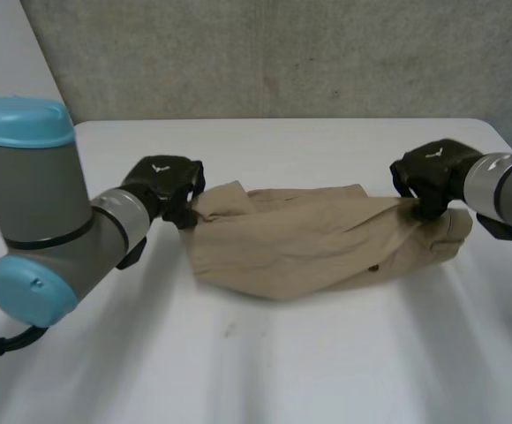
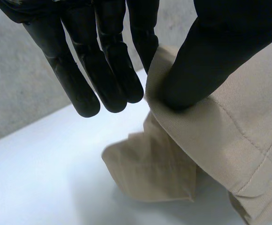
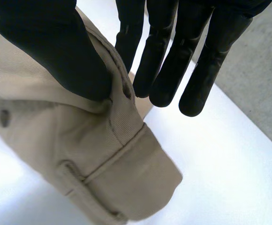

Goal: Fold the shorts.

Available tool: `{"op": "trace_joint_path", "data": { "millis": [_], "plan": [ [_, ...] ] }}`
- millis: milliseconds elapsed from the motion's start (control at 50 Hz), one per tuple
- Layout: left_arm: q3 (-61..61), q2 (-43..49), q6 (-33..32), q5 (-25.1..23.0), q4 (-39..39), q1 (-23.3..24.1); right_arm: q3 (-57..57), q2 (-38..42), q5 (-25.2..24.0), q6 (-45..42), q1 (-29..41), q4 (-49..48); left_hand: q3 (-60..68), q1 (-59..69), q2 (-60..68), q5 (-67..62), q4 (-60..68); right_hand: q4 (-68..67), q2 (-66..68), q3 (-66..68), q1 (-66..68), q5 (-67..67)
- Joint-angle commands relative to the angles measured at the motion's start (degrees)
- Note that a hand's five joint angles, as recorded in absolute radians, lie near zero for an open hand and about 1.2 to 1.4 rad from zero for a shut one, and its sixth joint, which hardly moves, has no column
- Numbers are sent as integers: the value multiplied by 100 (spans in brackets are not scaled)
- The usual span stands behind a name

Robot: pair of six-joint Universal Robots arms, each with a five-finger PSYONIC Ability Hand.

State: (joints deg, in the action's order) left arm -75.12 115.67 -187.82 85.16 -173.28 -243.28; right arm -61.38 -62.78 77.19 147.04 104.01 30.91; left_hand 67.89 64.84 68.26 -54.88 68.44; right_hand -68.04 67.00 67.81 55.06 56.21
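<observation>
Tan shorts [image 1: 309, 238] are held up crumpled and stretched sideways above the middle of the white bench [image 1: 282, 362], gripped at both ends. The left hand [image 1: 163, 181] is at the shorts' left end and the right hand [image 1: 432, 172] at the right end. Between them the cloth sags in loose folds, its lower edge hanging in a curve above the bench. In the left wrist view the left hand [image 2: 103, 56] is clamped on the shorts [image 2: 220, 140]. The thumb [image 2: 211, 51] presses on a folded, stitched edge and one finger goes behind it, while the other fingers [image 2: 79, 79] hang straight just beside the cloth, free of it. Under the pinch a lower flap of cloth droops toward the bench. In the right wrist view the right hand [image 3: 173, 56] is likewise clamped on the shorts [image 3: 103, 154]. Its thumb [image 3: 56, 51] lies on top of a thick seamed band and one finger is tucked behind that edge. The remaining fingers [image 3: 206, 70] are straight and off the cloth. The band's end rolls over thickly below the thumb, and a small dark spot shows on the cloth well back from the pinch. The left arm [image 1: 44, 212], grey with light-blue caps, fills the near left of the head view, and the right arm [image 1: 503, 190] comes in from the right. A grey speckled wall [image 1: 282, 53] stands behind the bench.
</observation>
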Motion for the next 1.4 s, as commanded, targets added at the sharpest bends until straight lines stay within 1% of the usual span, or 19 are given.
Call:
{"op": "trace_joint_path", "data": {
  "millis": [20,100,120,160,200,260,340,540,640,740,920,960,980,1020,1040,1080,1200,1340,1400],
  "plan": [
    [1340,650,-9,53,-258,-9,1474,713,252,52,163,-400,1211,1516,1174,-1512,1156,-1196,1300,1219,2494,1379],
    [2246,519,-27,193,-1118,-44,2822,872,551,482,480,-1533,1211,1516,1174,-1512,1156,-1196,1300,1219,2494,1379],
    [2378,318,-9,385,-1694,-79,3025,864,648,727,541,-2171,1211,1516,1174,-1512,1156,-1196,1300,1219,2494,1379],
    [2371,19,-18,632,-2347,-123,3009,838,683,860,542,-2508,1211,1516,1174,-1512,1156,-1196,1300,1219,2494,1379],
    [2257,-306,-35,948,-3250,-167,2773,584,728,1203,577,-3631,1211,1516,1174,-1512,1156,-1196,1300,1219,2494,1379],
    [2046,-483,-35,1073,-3730,-194,2386,215,693,1231,568,-3874,1211,1516,1174,-1512,1156,-1196,1300,1219,2494,1379],
    [1686,-571,-35,1046,-3660,-202,1692,-226,579,1239,585,-3874,1211,1516,1174,-1512,1156,-1196,1300,1219,2494,1379],
    [87,-466,26,1046,-3406,-396,127,-235,490,1204,621,-3847,1211,1516,1174,-1512,1156,-1196,1300,1219,2494,1379],
    [-792,-247,114,1038,-3186,-413,-426,185,482,1099,612,-3725,1211,1516,1174,-1512,1156,-1196,1300,1219,2494,1379],
    [-1477,-1,289,1029,-2809,-413,-603,994,456,783,629,-2866,1211,1516,1174,-1512,1156,-1196,1300,1219,2494,1379],
    [-1742,-88,413,1011,-1912,-387,-919,978,464,800,594,-2564,1211,1516,1174,-1512,1156,-1196,1300,1219,2494,1379],
    [-1742,-106,404,994,-1867,-378,-998,891,455,800,586,-2564,179,485,142,-480,124,-1196,1300,1219,2494,1379],
    [-1742,-158,369,976,-1850,-378,-1077,838,455,800,594,-2573,-1944,-1639,-1982,1644,-1999,-1196,1300,1219,2494,1379],
    [-1734,-272,325,932,-1823,-378,-1148,820,455,800,594,-2582,-4042,-3737,-4080,3742,-4097,-1196,1300,1219,2494,1379],
    [-1734,-273,325,932,-1823,-378,-1192,802,447,809,594,-2590,-4052,-3746,-4089,3751,-4106,-1196,1300,1219,2494,1379],
    [-1751,-527,228,739,-1823,-413,-1297,785,438,844,594,-2643,-4993,-4688,-5031,4693,-5048,-1196,1300,1219,2494,1379],
    [-1980,-782,88,211,-1823,-510,-1386,793,473,1186,550,-2740,-5061,-4756,-5098,4760,-5116,-1196,1300,1219,2494,1379],
    [-2620,-1397,-500,-921,-1788,-791,-1394,776,508,1582,533,-2714,-4843,-4537,-4880,4542,-4897,-1196,1300,1219,2494,1379],
    [-2779,-1468,-571,-1080,-1753,-791,-1412,767,526,1582,524,-2714,-4624,-4319,-4662,4324,-4679,-1196,1300,1219,2494,1379]
  ]
}}
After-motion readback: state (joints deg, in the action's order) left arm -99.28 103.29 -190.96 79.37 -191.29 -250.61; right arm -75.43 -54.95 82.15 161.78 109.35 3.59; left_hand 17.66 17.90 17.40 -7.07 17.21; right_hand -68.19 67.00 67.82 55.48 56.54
